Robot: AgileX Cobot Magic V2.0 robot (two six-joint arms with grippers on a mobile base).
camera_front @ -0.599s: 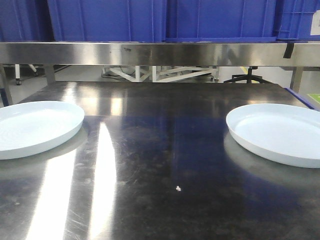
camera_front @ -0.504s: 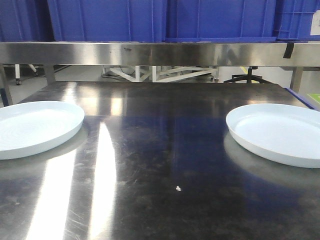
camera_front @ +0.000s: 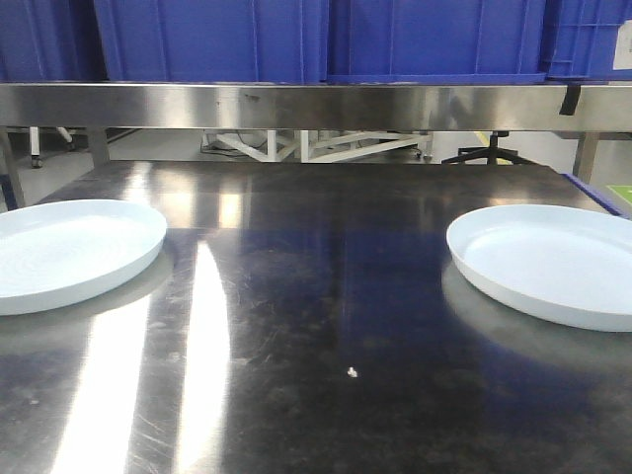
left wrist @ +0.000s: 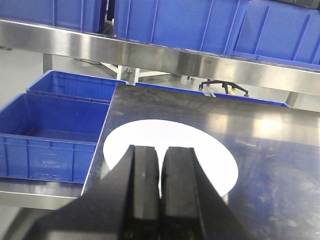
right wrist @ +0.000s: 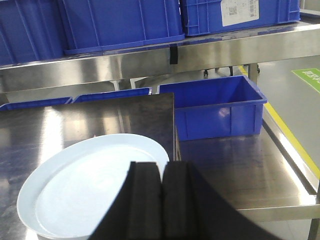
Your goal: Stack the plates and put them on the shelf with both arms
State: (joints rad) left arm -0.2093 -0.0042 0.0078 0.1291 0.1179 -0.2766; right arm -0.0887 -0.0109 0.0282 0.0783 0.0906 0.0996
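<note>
Front view: two round, shallow, glossy pale bluish-white plates lie flat on the dark scratched steel tabletop (camera_front: 326, 326). The left plate (camera_front: 69, 252) is at the left edge of the frame and the right plate (camera_front: 553, 262) at the right edge. They are well apart and unstacked, with bare steel between them. A small pale speck (camera_front: 352, 372) sits lower centre. Across the top of the frame runs the brushed stainless-steel shelf rail (camera_front: 296, 104), with blue plastic crates (camera_front: 217, 39) on it. No arm shows in this view.

Left wrist view: the black left gripper (left wrist: 160, 152) fills the bottom centre. Its jaws are pressed together with only a thin seam between them, and they grip nothing. The left plate (left wrist: 200, 150) lies beyond the tips, near the table's left edge. More blue crates (left wrist: 50, 135) are at lower left.

Right wrist view: the black right gripper (right wrist: 162, 167) has its jaws closed flush and holds nothing. The right plate (right wrist: 85, 185) is at lower left, partly hidden by the jaws. They do not touch it. An open blue crate (right wrist: 220, 110) is at centre right.
</note>
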